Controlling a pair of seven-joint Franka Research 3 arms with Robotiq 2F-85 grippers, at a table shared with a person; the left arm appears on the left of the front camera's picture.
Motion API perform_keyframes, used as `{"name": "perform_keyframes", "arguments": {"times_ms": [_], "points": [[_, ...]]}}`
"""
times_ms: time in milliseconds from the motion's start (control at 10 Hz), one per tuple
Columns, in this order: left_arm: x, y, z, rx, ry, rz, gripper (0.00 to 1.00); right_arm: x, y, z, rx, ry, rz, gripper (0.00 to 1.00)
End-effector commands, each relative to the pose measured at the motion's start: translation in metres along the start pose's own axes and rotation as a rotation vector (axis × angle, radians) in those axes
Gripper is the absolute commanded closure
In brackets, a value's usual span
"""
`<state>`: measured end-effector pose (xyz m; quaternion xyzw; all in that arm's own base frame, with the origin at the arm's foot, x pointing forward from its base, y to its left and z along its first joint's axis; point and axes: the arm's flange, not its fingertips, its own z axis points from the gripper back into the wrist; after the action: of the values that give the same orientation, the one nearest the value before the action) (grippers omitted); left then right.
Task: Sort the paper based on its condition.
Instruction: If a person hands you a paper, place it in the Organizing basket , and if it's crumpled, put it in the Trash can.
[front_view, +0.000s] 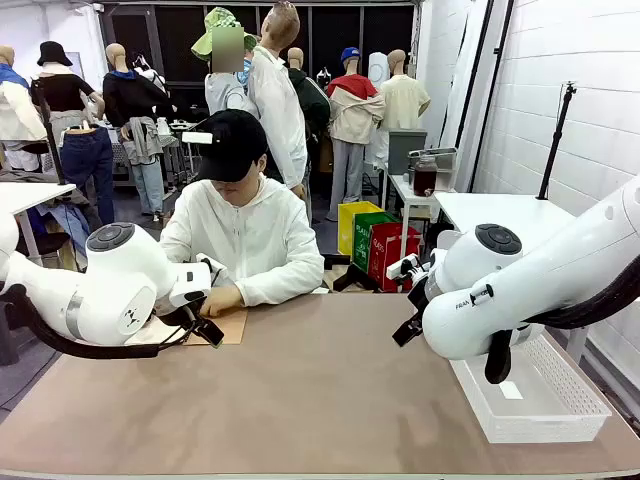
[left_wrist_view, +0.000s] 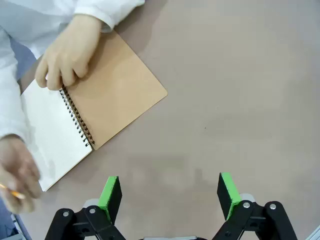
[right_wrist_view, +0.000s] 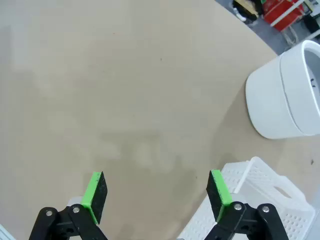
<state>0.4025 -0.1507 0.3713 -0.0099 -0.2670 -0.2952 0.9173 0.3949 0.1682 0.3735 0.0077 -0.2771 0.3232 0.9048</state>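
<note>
From the front, a person (front_view: 245, 235) sits at the far side of the table (front_view: 300, 400), leaning over a notebook (front_view: 232, 325) just behind the left arm (front_view: 110, 290). A white basket (front_view: 545, 385) stands on the right.

From the left wrist, the left jaws are wide open over bare table. The paper (left_wrist_view: 52, 127) is the white page in the open notebook. One hand (left_wrist_view: 70, 50) rests on the spiral.

From the right wrist, the right jaws are wide open and hold nothing. The basket is just beside them.

Count on the worktop (front_view: 330, 400):
- One spiral notebook (left_wrist_view: 115, 95), kraft cover, far left.
- One white perforated basket (front_view: 560, 405), near right.
- Two white robot arms: left arm (front_view: 110, 290), right arm (front_view: 530, 290).
- One person, two hands: one hand (left_wrist_view: 67, 52), second hand (left_wrist_view: 17, 172).
</note>
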Motion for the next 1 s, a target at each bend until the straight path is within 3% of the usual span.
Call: {"name": "perform_keyframes", "arguments": {"times_ms": [0,900], "points": [[0.0000,0.0000,0.0000,0.000,0.000,0.000,0.00,0.0000,0.0000,0.0000,0.000,0.000,0.000,0.00],[0.0000,0.0000,0.0000,0.000,0.000,0.000,0.00,0.0000,0.0000,0.0000,0.000,0.000,0.000,0.00]]}}
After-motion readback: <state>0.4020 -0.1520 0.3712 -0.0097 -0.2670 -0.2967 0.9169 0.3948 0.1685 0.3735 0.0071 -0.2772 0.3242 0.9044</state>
